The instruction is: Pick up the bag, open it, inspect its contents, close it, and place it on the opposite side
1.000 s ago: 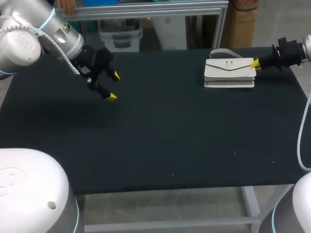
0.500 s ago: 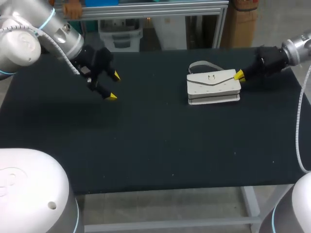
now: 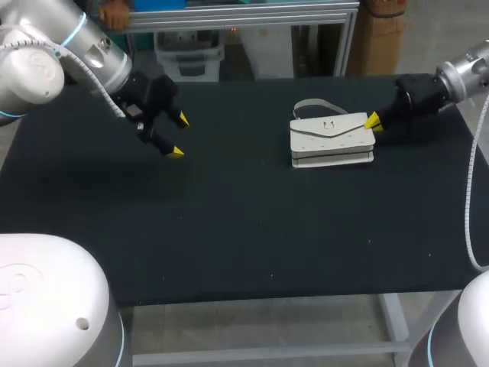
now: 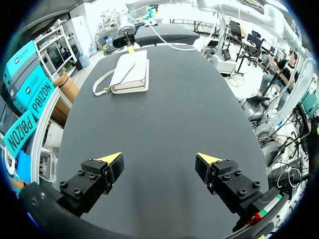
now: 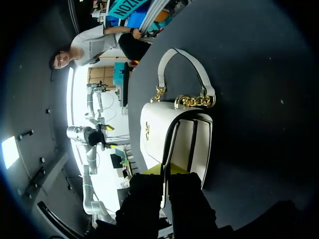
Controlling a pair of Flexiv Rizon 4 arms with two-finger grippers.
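A white handbag with a gold clasp lies flat on the dark table, right of the middle and toward the back. Its strap curls behind it. My right gripper is at the bag's right end, shut on the bag's thin edge. In the right wrist view the bag lies just ahead of the closed fingers, and its edge runs in between them. My left gripper hangs open and empty above the table's back left. In the left wrist view the bag lies far ahead of the open fingers.
The dark table is bare across its middle and front. Its back edge runs just behind the bag's strap. My right arm comes in low over the table's right edge.
The right gripper has moved left and a little toward the front, taking the bag with it from the back right corner toward the middle. The left arm has not moved.
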